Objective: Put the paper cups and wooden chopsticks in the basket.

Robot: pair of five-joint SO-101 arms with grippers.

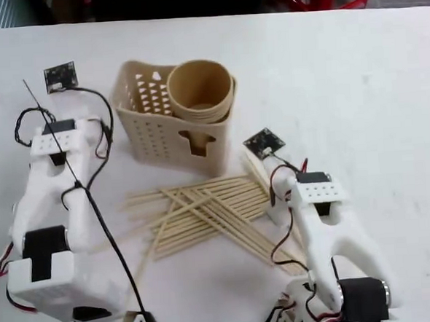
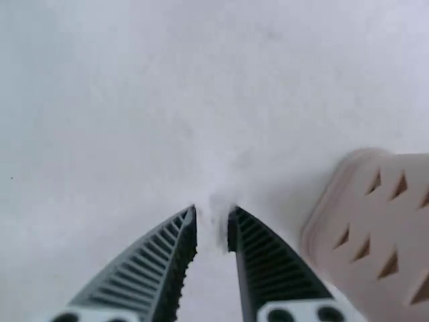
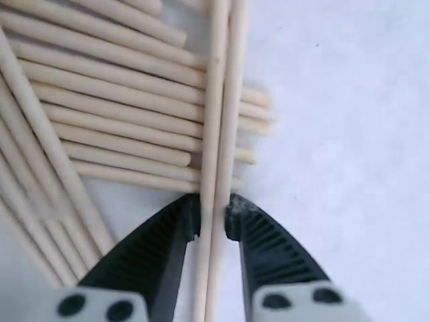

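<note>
While clamped on two wooden chopsticks (image 3: 216, 100) at the right gripper (image 3: 213, 218), lift straight up and keep the pair level. Go slow and watch for one stick slipping out. Avoid dragging the rest of the pile, just under and ahead of the tips. Then carry to basket (image 1: 151, 139), further ahead. Paper cups (image 1: 200, 89) already nested inside, taking most of the room, so aim for the gap beside them. Left gripper (image 2: 212, 225) slightly parted, holding nothing, over bare table (image 2: 134, 100), basket wall just beside it.
</note>
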